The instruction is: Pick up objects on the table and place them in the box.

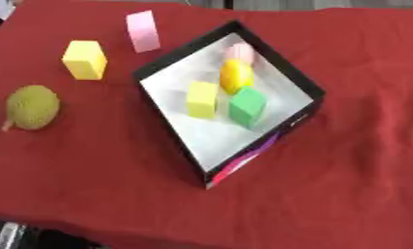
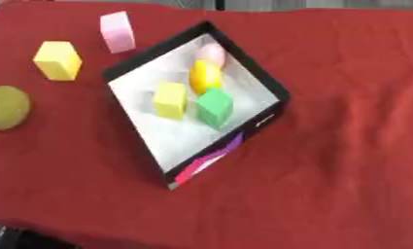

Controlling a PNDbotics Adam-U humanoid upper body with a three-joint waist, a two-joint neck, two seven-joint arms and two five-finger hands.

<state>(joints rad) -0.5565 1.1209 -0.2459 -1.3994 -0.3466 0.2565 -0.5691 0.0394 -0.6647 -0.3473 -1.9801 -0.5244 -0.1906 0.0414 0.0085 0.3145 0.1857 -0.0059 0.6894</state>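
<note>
- Left eye view: little of the robot hands appears, only at the left edge and bottom left corner, so their state cannot be told; nothing is being carried.
- Left eye view: the box (image 1: 163,65) sits on the red tablecloth (image 1: 354,146), turned corner-on. It holds a yellow block (image 1: 202,99), a green block (image 1: 247,106), a yellow egg-shaped item (image 1: 236,76) and a pale pink item (image 1: 241,52) at the far corner.
- Left eye view: three objects are outside the box, to its left: a pink block (image 1: 143,31) just beside the far rim, a yellow cube (image 1: 84,59), and an olive round fruit (image 1: 32,107) near the cloth's left edge.
- Right eye view: same layout; part of a hand in frame at the bottom left corner.
- Judgement: the task is roughly half done and stands between placements. The next move calls for a hand to reach one of the three outside objects, most readily from the left side, close on it, and lift it over the box rim.
</note>
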